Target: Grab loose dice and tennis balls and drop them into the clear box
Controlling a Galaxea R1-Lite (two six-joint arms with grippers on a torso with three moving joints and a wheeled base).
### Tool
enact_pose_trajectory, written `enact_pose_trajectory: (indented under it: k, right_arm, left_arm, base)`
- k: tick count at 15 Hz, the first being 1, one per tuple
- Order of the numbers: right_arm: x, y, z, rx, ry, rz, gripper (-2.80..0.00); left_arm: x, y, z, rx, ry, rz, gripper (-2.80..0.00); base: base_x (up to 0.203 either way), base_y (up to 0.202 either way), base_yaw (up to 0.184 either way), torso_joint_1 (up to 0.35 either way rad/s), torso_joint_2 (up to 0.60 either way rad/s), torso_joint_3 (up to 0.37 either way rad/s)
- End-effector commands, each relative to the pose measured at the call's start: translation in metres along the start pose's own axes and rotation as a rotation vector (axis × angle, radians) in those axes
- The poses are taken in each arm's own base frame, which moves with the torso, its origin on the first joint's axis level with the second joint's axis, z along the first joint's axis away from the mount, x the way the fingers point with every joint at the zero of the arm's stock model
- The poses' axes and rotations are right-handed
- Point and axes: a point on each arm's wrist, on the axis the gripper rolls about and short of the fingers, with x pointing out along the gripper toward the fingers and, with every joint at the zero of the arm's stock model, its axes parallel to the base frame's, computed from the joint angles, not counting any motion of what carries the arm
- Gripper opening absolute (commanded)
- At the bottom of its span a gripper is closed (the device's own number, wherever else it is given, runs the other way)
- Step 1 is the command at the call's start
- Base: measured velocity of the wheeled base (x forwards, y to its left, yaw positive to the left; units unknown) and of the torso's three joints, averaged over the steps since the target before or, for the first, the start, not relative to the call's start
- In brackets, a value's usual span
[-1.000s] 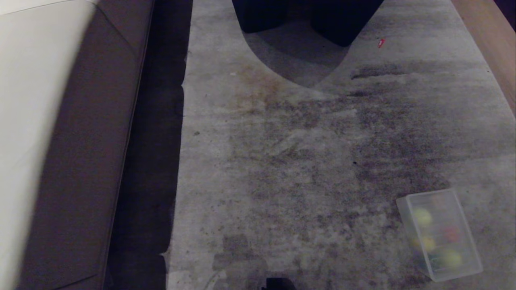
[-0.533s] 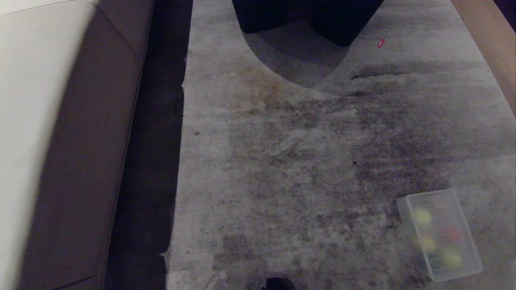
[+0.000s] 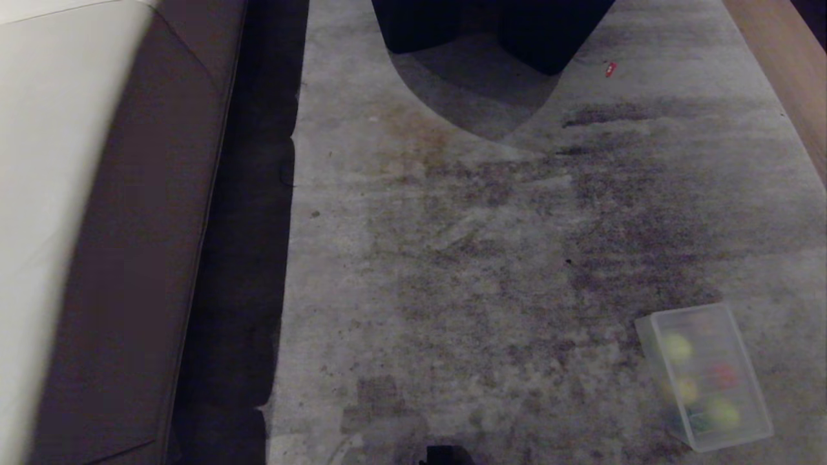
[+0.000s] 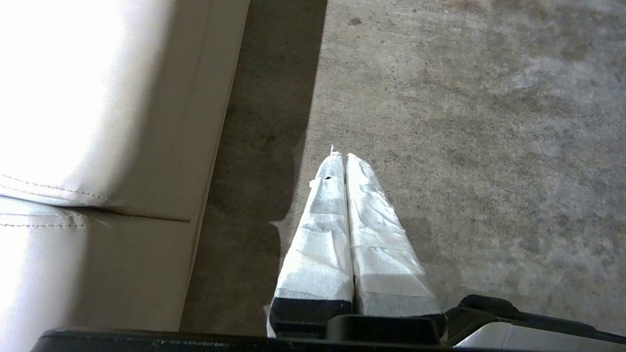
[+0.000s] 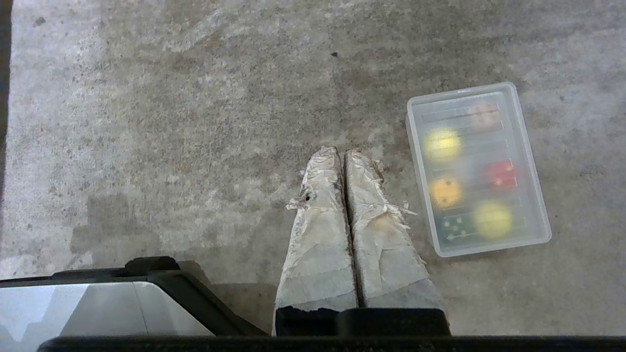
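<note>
Box [image 5: 477, 168] sits on the floor [image 3: 465, 271], low right in the head view, lid on, slightly skewed. Through the cloudy plastic: two balls [image 5: 442, 144], a red die [image 5: 500, 174], an orange-yellow dotted die [image 5: 445, 192], a dark green die [image 5: 452, 227], a pale one at the far end [image 5: 484, 114] — all inside. No loose dice or balls visible on the carpeted floor in any view.

Right gripper [image 5: 344, 155] — taped fingers pressed together, nothing between them, hanging over bare floor just beside the box, not touching it. Left gripper [image 4: 344, 159] — fingers likewise together and empty, over the floor by the sofa [image 4: 98, 122] edge, well apart from the box.

Judgement: collecting looks finished, arms seem parked. Next move, if any — scan the floor for a stray piece under the sofa edge or out of frame; none found, the task is done.
</note>
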Motion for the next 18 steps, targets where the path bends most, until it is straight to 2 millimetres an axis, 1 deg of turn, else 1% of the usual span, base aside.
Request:
enact_pose_trajectory:
  k: [1, 8, 18]
  right_arm:
    - [0.0009, -0.0001, -0.0028, 0.000, 0.011, 0.000, -2.80]
    - [0.0009, -0.0001, -0.0028, 0.000, 0.011, 0.000, -2.80]
    - [0.0009, -0.0001, -0.0028, 0.000, 0.011, 0.000, -2.80]
  left_arm:
    - [0.0002, 0.0001, -0.0003, -0.001, 0.001, 0.001, -2.80]
    - [0.0002, 0.0001, -0.0003, -0.001, 0.001, 0.001, -2.80]
    - [0.0002, 0.0001, -0.0003, -0.005, 0.001, 0.001, -2.80]
  base:
    - [0.000, 0.000, 0.000, 0.000, 0.00, 0.000]
    - [0.000, 0.000, 0.000, 0.001, 0.00, 0.026]
    - [0.000, 0.000, 0.000, 0.002, 0.00, 0.198]
